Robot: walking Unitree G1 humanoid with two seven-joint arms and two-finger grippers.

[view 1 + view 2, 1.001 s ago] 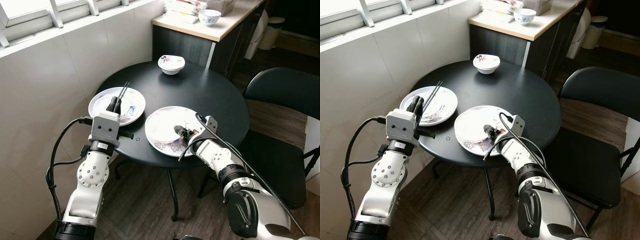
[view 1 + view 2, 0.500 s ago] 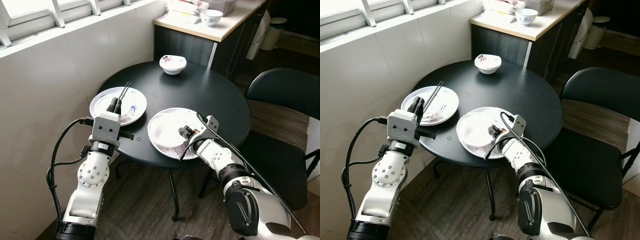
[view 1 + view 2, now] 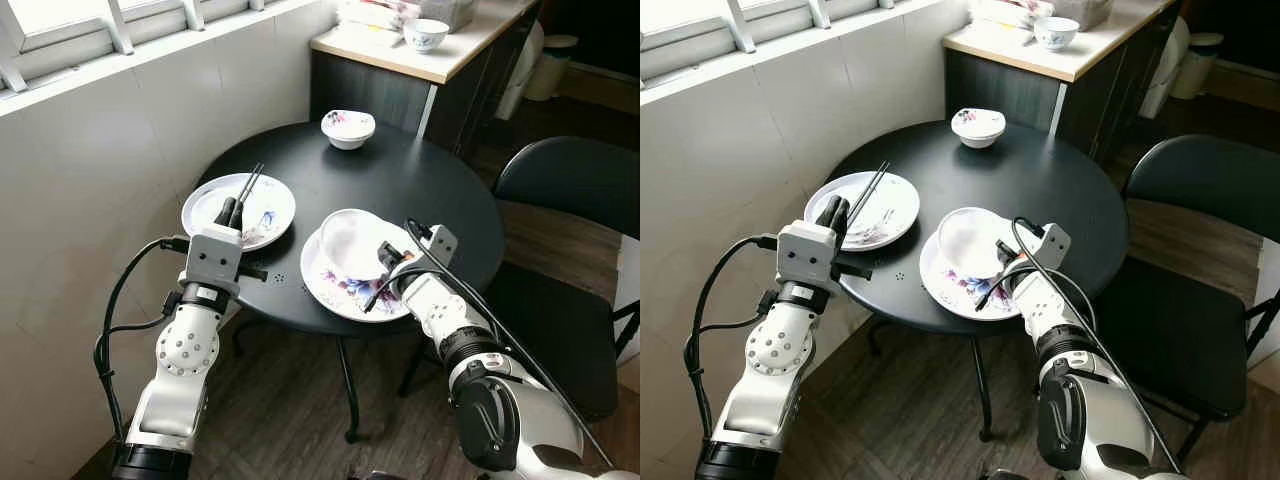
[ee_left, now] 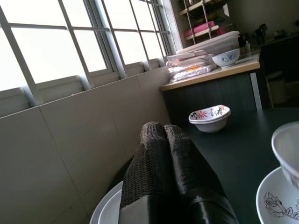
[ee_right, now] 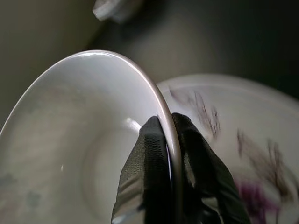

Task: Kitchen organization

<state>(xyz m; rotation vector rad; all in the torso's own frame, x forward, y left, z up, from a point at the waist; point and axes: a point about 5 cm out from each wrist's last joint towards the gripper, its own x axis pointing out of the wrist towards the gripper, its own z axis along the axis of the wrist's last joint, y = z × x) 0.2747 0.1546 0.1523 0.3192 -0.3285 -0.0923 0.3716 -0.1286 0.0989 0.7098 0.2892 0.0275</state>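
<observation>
Right wrist view shows the right gripper (image 5: 170, 140) pinching the rim of a white bowl (image 5: 84, 140), one finger inside the wall and one outside. From the head camera, that bowl (image 3: 352, 240) is tilted and lifted over a flowered plate (image 3: 340, 292) at the near right of the round black table (image 3: 420, 185); whether its lower edge touches the plate cannot be told.

The left gripper (image 3: 232, 211) has its fingers pressed together, holding nothing, at the near edge of a second plate (image 3: 270, 215) on the left, where chopsticks (image 3: 248, 183) lie across the rim.

The grip looks thin to me: two narrow fingers on a smooth glazed rim, with the bowl's weight hanging off to one side. A quick swing or wrist roll could let it pivot or slip and drop onto the plate, chipping either one. The plate sits close to the table's near edge, so a knock might push it off. A cable (image 3: 470, 300) looping off the right wrist could snag the bowl's rim.

A small patterned bowl (image 3: 348, 127) stands at the far side, another bowl (image 3: 426, 34) on the counter (image 3: 400, 62) beyond. The bowl's underside and the plate's middle are hidden, and the right wrist view is blurred past the fingers.
</observation>
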